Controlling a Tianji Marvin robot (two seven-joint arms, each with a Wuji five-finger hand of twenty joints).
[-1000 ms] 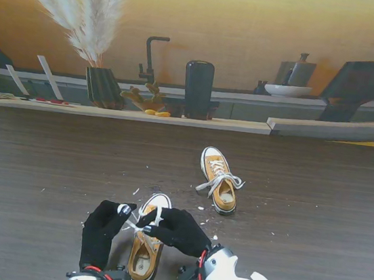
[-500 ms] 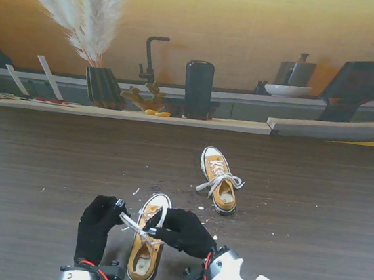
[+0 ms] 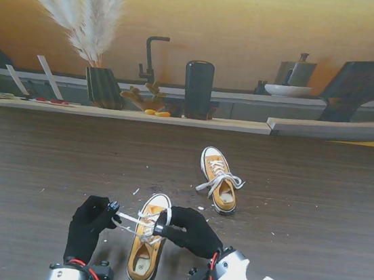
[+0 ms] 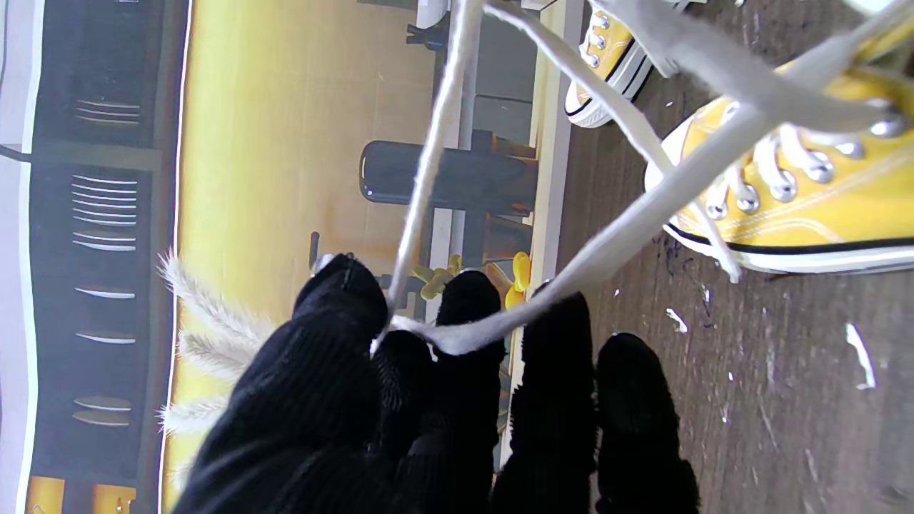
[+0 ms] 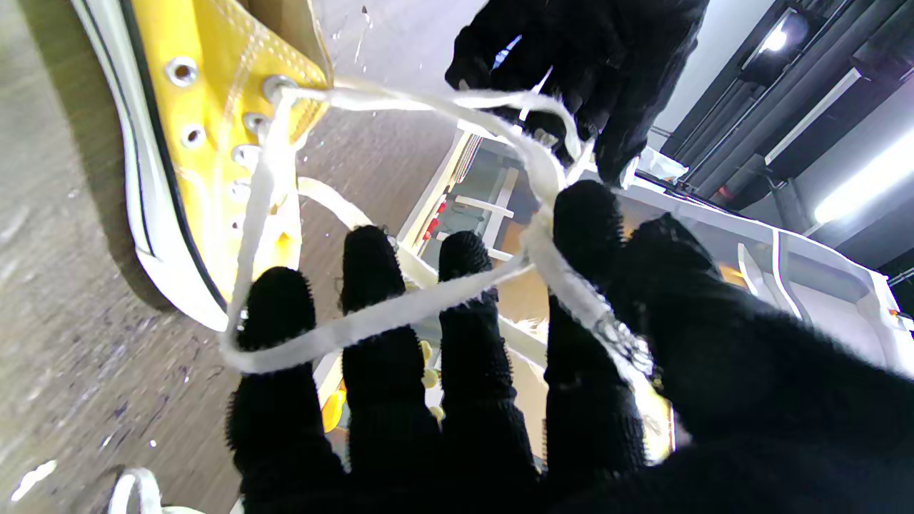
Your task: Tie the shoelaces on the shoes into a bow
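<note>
Both hands have drifted apart since a second ago: left hand is now further toward the lower left of the frame, right hand slightly right, and the lace between them is stretched into a near-level line instead of a short slack bit.

Left hand pinches the lace between thumb and fingers; two strands run from that pinch back to the near shoe. Right hand has the other lace end between thumb and forefinger, with a loop of lace lying across the backs of its other fingers. Both hands are holding lace, the right is opening.

Near shoe sits at lower centre of the stand view, toe pointing away from me, directly between the two hands, its eyelets visible in the right wrist view. No bow formed on it.

Second shoe lies at frame centre, well apart from the hands, laces loose and splayed over its sides.

White scraps are scattered on the dark wood table around both shoes.
</note>
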